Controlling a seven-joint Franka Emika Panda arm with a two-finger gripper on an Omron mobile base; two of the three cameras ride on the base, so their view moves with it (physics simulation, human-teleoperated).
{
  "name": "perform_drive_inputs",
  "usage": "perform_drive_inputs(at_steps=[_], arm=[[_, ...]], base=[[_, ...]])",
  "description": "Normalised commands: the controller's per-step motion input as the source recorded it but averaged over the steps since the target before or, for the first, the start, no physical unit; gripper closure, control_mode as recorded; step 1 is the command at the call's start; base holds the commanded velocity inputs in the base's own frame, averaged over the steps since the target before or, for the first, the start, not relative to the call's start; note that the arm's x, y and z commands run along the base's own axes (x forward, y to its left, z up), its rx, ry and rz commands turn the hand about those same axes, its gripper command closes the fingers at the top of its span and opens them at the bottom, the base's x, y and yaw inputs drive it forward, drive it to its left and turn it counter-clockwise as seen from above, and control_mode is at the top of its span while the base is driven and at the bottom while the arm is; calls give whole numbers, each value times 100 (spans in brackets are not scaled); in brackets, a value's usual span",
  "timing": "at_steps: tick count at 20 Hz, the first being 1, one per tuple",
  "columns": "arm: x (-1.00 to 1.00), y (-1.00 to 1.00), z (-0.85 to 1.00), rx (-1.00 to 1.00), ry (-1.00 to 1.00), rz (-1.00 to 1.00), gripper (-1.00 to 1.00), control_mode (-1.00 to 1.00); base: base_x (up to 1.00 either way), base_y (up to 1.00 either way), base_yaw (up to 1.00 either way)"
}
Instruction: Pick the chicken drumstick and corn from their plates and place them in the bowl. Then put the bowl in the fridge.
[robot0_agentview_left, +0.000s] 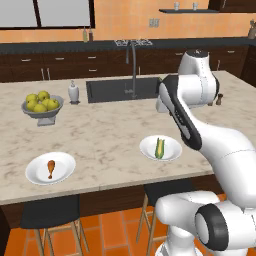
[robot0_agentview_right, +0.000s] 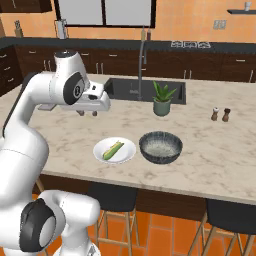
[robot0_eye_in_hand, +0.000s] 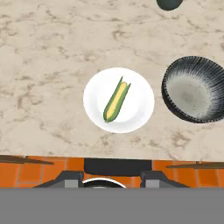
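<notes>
You see even, bright, rendered light with no glare. Soft shadows pool under the grey footed bowl of yellow-green apples (robot0_agentview_left: 42, 111) at nine o'clock and beneath the pale marble counter (robot0_agentview_left: 110, 135), darkening the black stools (robot0_agentview_left: 50, 212). Every picture is slightly soft and low-resolution, with no edge distortion.

No text, label, brand, number or sign can be read in any of the views.
</notes>
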Motion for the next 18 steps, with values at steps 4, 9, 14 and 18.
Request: perform_drive_inputs(at_steps=[4,9,14,18], arm=[[-6,0,-18,-4,1,0,-100,-100],[-11,-7,-80,-4,-1,-14,-100,-100],[37,0,-94,8,1,-28,-100,-100],[85,-9,-69,18,10,-16,-100,-100]], base=[[0,0,0],[0,0,0],[0,0,0],[0,0,0]])
